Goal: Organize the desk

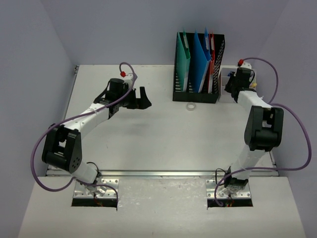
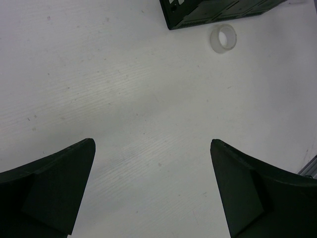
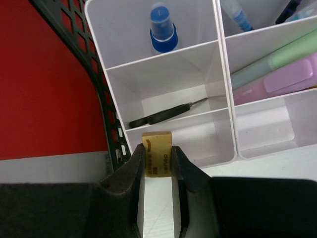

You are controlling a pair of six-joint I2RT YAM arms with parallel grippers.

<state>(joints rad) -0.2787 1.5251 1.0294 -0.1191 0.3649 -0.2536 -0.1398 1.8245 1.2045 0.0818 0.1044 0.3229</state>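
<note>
The desk (image 1: 158, 139) is a white tabletop with a metal rail at its front edge. My right gripper (image 3: 157, 154) is shut on a tan eraser (image 3: 157, 141) and holds it at the near wall of a white compartment box (image 3: 225, 148), just above its front left compartment. In the top view this gripper (image 1: 232, 89) is at the box (image 1: 227, 73) at the back right. My left gripper (image 2: 152, 148) is open and empty, above bare desk (image 2: 124, 89) at the back left (image 1: 143, 99).
A black mesh file holder (image 1: 198, 69) with green, blue and red folders stands beside the box. A clear tape roll (image 1: 190, 106) lies before it, also in the left wrist view (image 2: 223, 37). The box holds a black-handled pointed tool, a blue-capped bottle (image 3: 162, 29) and highlighters (image 3: 282, 74).
</note>
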